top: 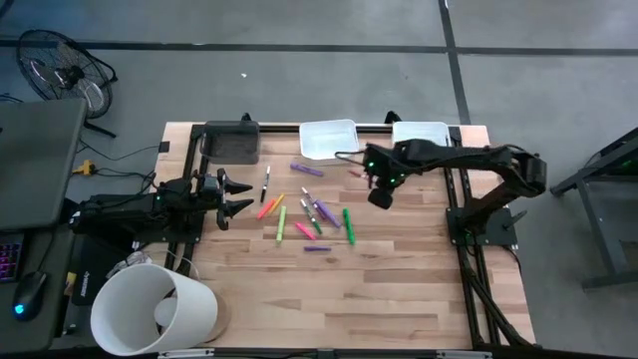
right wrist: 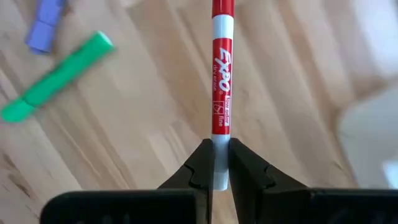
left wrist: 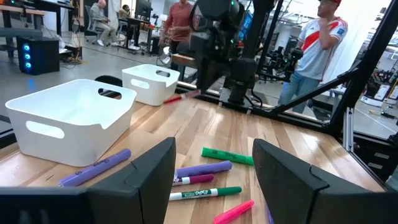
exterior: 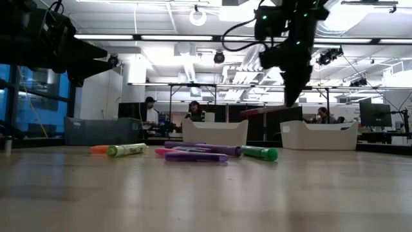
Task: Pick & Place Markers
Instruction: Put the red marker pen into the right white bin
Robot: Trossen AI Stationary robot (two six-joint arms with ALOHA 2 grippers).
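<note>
Clenched in the right jaws [right wrist: 221,163], a red marker [right wrist: 221,68] reading "EXPO" is hanging above the bench [top: 399,289], near the far white trays [top: 329,140]. Other markers [top: 309,214] are lying scattered mid-bench. Left jaws [top: 237,195] are waiting released at the left.

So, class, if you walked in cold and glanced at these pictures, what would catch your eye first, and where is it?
First, the right gripper raised above the table, its fingers pinching a red marker by one end. Next, the colourful markers scattered mid-table, in front of two white trays at the far edge. The left gripper waits open at the pile's left side.
</note>
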